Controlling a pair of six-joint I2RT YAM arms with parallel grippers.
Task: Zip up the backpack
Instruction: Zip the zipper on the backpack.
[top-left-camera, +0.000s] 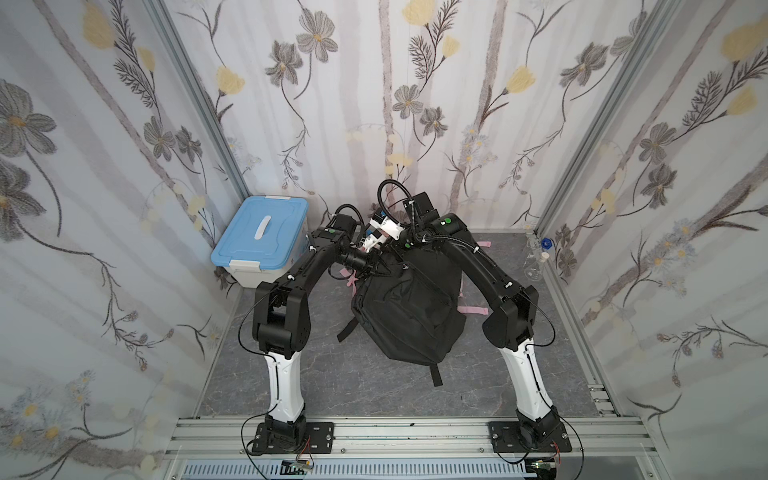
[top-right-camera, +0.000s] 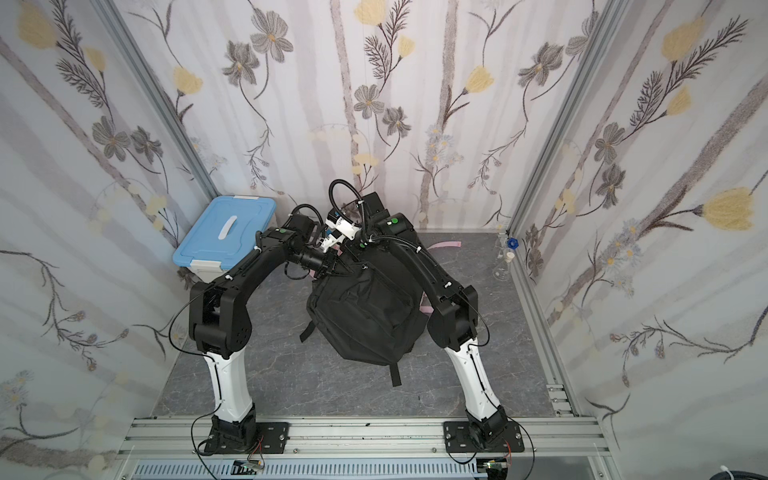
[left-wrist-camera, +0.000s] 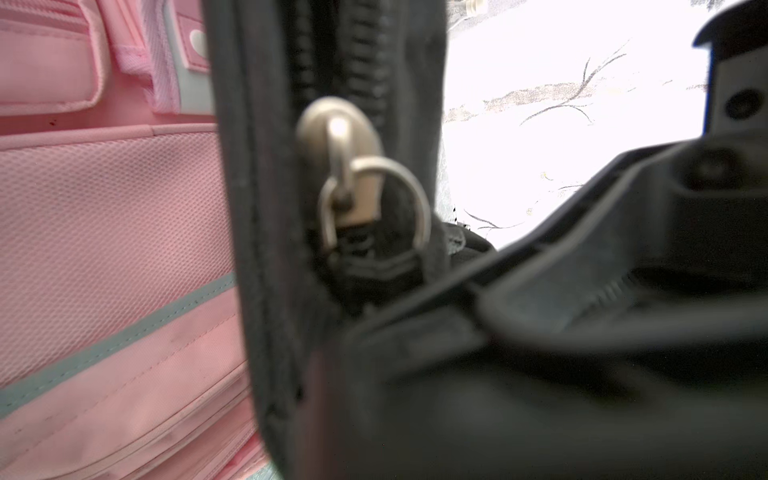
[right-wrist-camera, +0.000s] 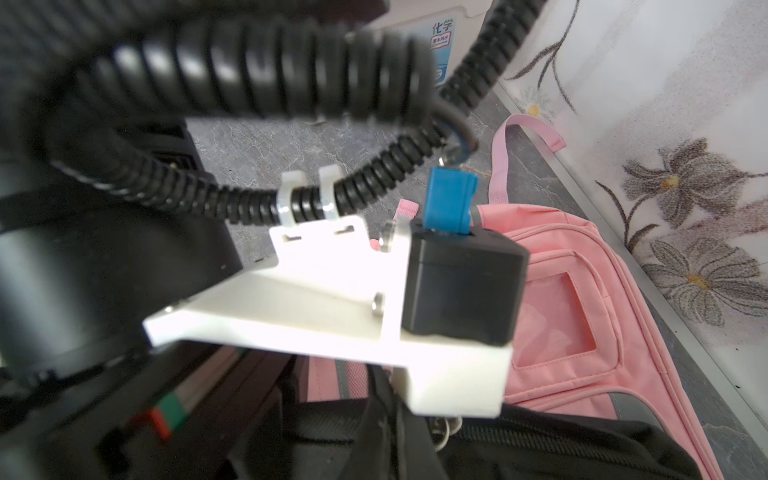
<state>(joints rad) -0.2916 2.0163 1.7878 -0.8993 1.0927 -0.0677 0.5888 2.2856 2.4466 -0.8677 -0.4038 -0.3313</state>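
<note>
pink backpack (right-wrist-camera: 582, 249) sits behind the black backpack (top-left-camera: 411, 307), its zip unseen so no progress to claim; left claw (top-left-camera: 376, 268) pressed together, apparently pinching black backpack fabric, right claw pressed together, hidden.

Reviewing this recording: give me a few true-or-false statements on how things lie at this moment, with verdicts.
1. The black backpack lies on top of the pink backpack, hiding most of it in both top views. True.
2. The storage box has its blue lid off. False: the lid sits closed on the box.
3. The left wrist view shows a metal zipper slider with a ring pull on the black backpack. True.
4. The glass flasks stand right beside the storage box. False: they stand in the opposite far corner, on the robot's right.
</note>
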